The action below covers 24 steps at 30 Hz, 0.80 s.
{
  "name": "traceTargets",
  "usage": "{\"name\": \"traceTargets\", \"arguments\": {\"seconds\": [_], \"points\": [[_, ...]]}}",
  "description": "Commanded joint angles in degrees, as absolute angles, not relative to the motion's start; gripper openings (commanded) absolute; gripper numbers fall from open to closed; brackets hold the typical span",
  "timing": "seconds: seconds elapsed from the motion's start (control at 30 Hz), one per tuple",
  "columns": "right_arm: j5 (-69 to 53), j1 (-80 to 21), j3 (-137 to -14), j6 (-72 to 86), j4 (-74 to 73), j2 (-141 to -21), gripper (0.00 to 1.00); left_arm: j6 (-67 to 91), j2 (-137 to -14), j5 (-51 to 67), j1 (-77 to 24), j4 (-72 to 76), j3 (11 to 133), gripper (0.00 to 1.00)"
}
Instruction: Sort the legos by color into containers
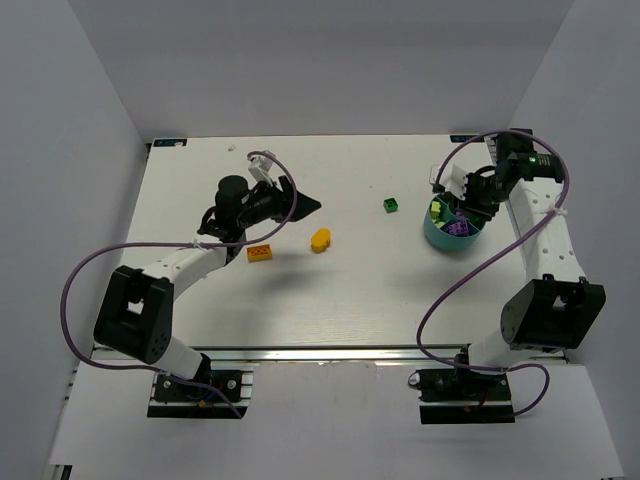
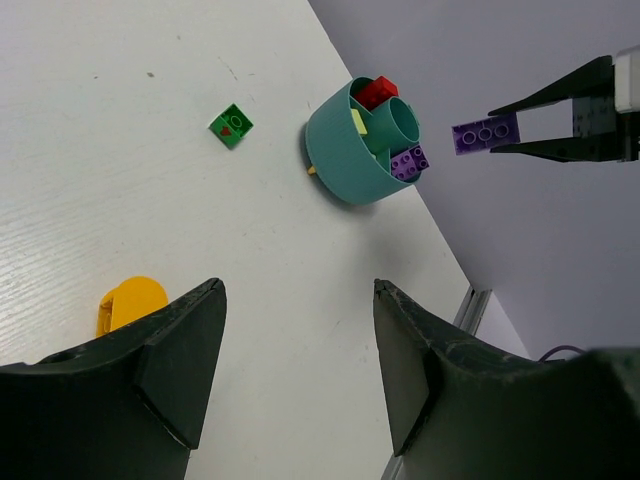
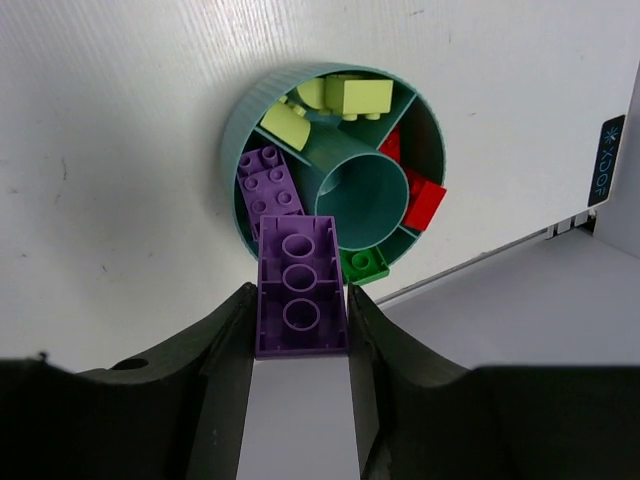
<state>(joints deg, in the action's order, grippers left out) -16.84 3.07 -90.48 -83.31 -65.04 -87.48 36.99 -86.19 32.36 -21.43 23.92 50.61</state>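
The teal bowl (image 1: 441,240) stands at the right of the table, with a central cup and compartments around it. In the right wrist view the bowl (image 3: 230,135) holds lime bricks (image 3: 345,95), purple bricks (image 3: 268,185), red bricks (image 3: 420,200) and a green brick (image 3: 365,265). My right gripper (image 3: 300,292) is shut on a purple brick (image 3: 298,265), held above the bowl's near rim over the purple compartment. The held brick also shows in the left wrist view (image 2: 486,133). My left gripper (image 2: 300,288) is open and empty above the table's middle.
Three bricks lie loose on the table: a green one (image 1: 390,205) left of the bowl, an oval orange-yellow one (image 1: 320,240) in the middle, and an orange one (image 1: 260,253) under the left arm. The table's right edge (image 3: 500,260) runs just to the right of the bowl.
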Motion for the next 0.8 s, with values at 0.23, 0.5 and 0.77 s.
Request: {"name": "traceTargets", "arguments": {"seconds": [0.23, 0.5, 0.77], "points": [[-7.13, 2.99, -86.31, -90.88, -66.36, -85.08, 0.0, 35.6, -81.04, 32.52, -20.83, 22.85, 48.08, 0.7], [-2.73, 2.99, -85.52, -89.48, -65.57, -87.54, 0.0, 35.16, -79.89, 32.52, -20.39, 22.41, 47.37, 0.7], [-1.32, 2.99, -84.9, -88.59, -63.64, -90.17, 0.0, 34.89, -79.28, 32.52, -20.13, 21.71, 47.11, 0.7]]}}
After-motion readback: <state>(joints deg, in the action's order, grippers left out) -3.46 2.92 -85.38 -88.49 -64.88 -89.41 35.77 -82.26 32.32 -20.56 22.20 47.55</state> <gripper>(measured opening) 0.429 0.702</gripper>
